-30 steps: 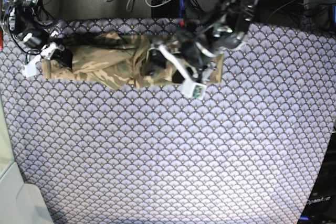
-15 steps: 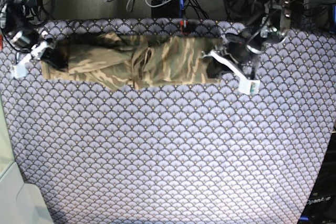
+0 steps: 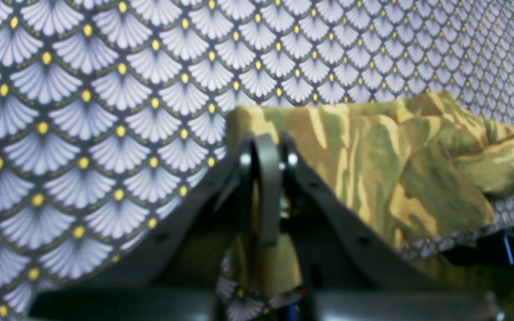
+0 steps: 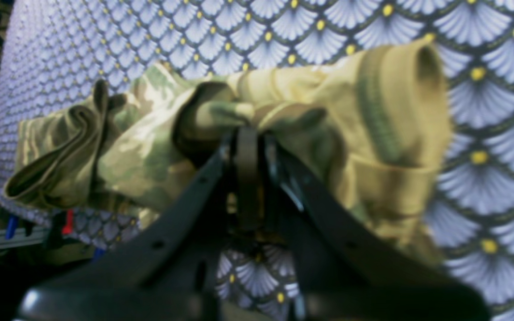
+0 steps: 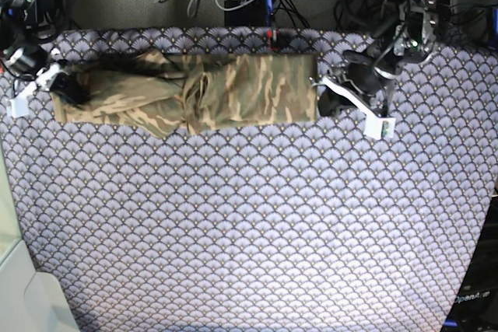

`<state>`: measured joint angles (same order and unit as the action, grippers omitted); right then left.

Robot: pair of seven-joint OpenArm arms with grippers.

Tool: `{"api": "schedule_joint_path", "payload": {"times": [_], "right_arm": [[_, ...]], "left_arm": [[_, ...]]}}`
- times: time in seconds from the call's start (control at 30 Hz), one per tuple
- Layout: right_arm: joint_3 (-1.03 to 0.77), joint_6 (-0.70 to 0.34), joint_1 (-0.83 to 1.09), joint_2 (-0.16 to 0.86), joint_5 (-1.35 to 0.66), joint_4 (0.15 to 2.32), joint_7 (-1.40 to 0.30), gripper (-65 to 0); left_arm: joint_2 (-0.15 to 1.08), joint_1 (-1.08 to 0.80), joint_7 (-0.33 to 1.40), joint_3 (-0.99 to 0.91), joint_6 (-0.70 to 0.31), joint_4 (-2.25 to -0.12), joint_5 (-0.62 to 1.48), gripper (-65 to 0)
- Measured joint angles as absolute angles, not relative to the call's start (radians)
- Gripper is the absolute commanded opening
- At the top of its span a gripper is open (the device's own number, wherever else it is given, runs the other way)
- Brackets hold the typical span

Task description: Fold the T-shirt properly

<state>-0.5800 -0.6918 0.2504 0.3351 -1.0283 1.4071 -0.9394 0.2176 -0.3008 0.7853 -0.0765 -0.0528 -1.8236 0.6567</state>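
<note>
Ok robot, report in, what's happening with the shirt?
Left fingers, right fingers shut on T-shirt ends. Shirt a long strip on tablecloth. Nothing blocking.

Camouflage T-shirt (image 5: 194,97) in tan, olive and brown, folded into a long narrow band, lying flat near the tablecloth's (image 5: 249,231) far edge, bunched at one end

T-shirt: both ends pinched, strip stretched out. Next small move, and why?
Probably open the right gripper and shift it toward the T-shirt's edge, leaving the T-shirt lying where it is. Both grippers are shut on its ends, and it lies as a long narrow strip across the far part of the tablecloth.
</note>
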Motion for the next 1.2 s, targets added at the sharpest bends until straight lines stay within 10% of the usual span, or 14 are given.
{"api": "schedule_joint_path", "payload": {"times": [0.33, 0.7, 1.2], "right_arm": [[-0.584, -0.691, 0.253, 0.314, -1.028, 1.407, -0.942, -65.0], [-0.606, -0.691, 0.253, 0.313, -1.028, 1.408, -1.009, -34.4], [-0.653, -0.691, 0.184, 0.386, -0.974, 1.406, -1.008, -33.7]], "left_arm": [[0.218, -0.282, 0.785, -0.072, -0.053, -1.726, 0.653, -64.4], [0.218, -0.281, 0.785, -0.075, -0.053, -1.726, 0.653, -64.4], [0.215, -0.278, 0.785, -0.074, -0.054, -1.726, 0.658, -64.5]]}}
